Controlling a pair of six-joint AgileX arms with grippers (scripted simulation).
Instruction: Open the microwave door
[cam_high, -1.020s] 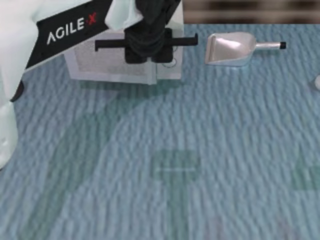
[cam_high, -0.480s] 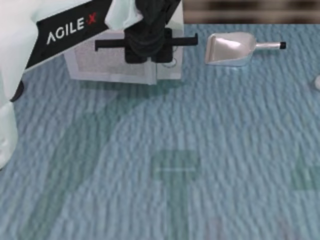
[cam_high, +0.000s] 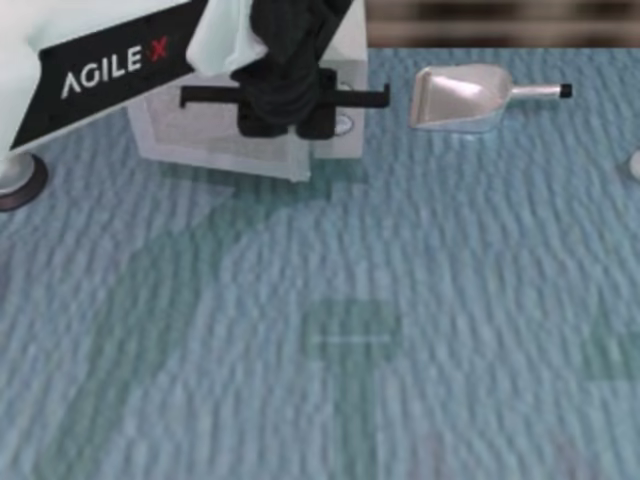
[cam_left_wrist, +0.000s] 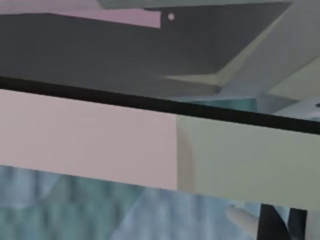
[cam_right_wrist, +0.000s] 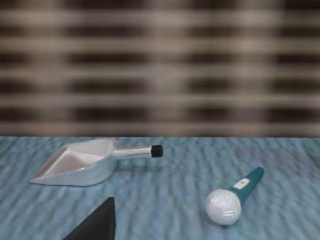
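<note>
The white microwave (cam_high: 345, 55) stands at the table's back left, one silver knob (cam_high: 341, 123) showing on its front. The microwave door (cam_high: 200, 135), with its grey mesh window, stands slightly ajar, its free right edge swung a little off the front. My left gripper (cam_high: 291, 118) reaches down from above at that edge, its black fingers close together on it. The arm hides much of the microwave's top. Pale flat panels of the microwave (cam_left_wrist: 100, 135) fill the left wrist view. My right gripper (cam_right_wrist: 100, 220) shows only as a dark wedge, parked off the top view.
A silver scoop (cam_high: 460, 97) with a black-tipped handle lies just right of the microwave, also in the right wrist view as scoop (cam_right_wrist: 80, 162). A teal-handled microphone (cam_right_wrist: 232, 197) lies further right. Blue-green table surface (cam_high: 350, 330) stretches across the front.
My left arm has shifted left and a little toward the front. The door's free edge has swung slightly outward with it. The scoop has not moved.
</note>
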